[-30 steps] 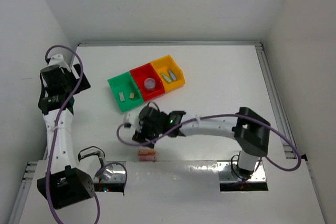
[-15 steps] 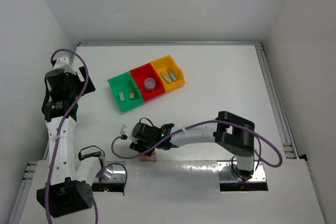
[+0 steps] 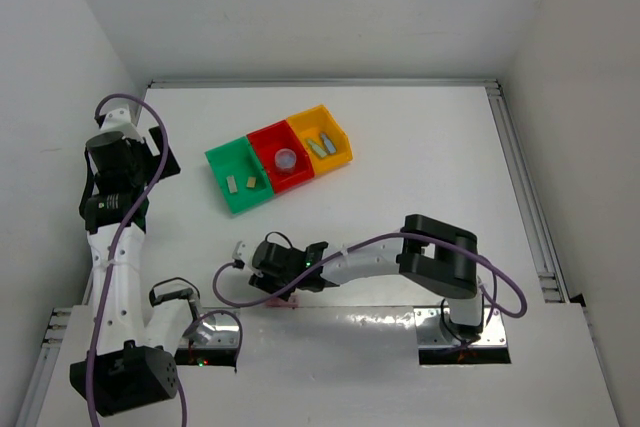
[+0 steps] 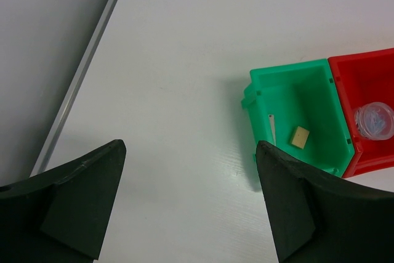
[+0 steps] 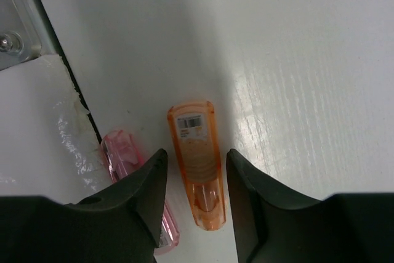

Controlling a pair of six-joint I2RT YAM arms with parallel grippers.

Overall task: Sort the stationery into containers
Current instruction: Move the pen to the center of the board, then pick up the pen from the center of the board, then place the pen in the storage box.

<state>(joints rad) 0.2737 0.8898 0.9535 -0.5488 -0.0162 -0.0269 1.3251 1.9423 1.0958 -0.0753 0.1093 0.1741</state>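
Bins are sitting in a joined row on the worktop (image 3: pixel 430 177): the green bin (image 3: pixel 225 147), the red bin (image 3: pixel 265 131) and the yellow bin (image 3: pixel 320 109), all well beyond the right hand (image 3: pixel 273 285), which is hanging low by the near edge. The left hand (image 3: pixel 150 154) is hovering off to the green bin's side.

Through the left wrist camera, the left hand (image 4: pixel 191 214) is gaping wide, gripping nothing. Ahead of one finger the green bin (image 4: pixel 286 70) is holding a beige block (image 4: pixel 300 137), and the red bin (image 4: pixel 363 60) a lavender roll (image 4: pixel 373 120).

Through the right wrist camera, the right hand (image 5: pixel 194 167) is standing partly open, fingers straddling the orange stick (image 5: pixel 196 152) without pinching it. The pink stick (image 5: pixel 120 146) is lying just outside one finger, partly hidden by it.
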